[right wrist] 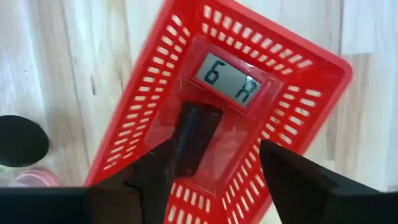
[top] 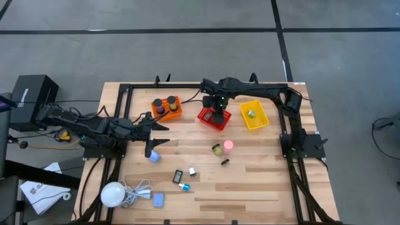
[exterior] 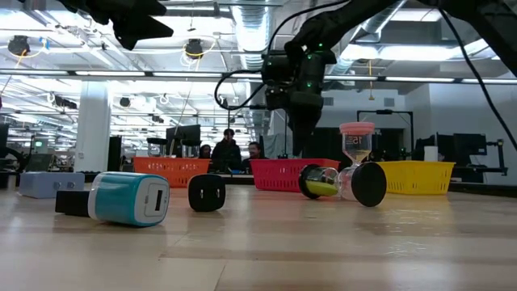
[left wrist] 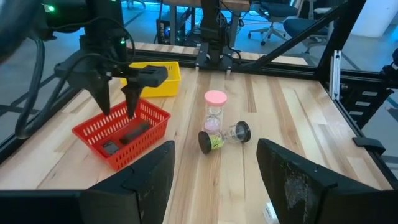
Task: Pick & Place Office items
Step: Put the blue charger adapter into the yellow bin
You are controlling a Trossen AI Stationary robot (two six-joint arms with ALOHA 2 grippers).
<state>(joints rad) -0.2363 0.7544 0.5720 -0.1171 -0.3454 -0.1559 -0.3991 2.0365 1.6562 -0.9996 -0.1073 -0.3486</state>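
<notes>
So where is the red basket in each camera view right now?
High view: red basket at table centre-back, under the right gripper.
Low view: red basket mid-picture, behind the lying hourglass.
Left wrist view: red basket at left, right gripper above it.
Right wrist view: red basket fills the middle.
Shared landmark: the yellow basket beside it, except in the right wrist view.

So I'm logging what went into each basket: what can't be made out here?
- Orange basket: high view shows two dark round things, too small to identify.
- Yellow basket: one small greenish item, too small.
- Red basket: a black piece lies beside the display unit; the right gripper covers it from above.
</notes>
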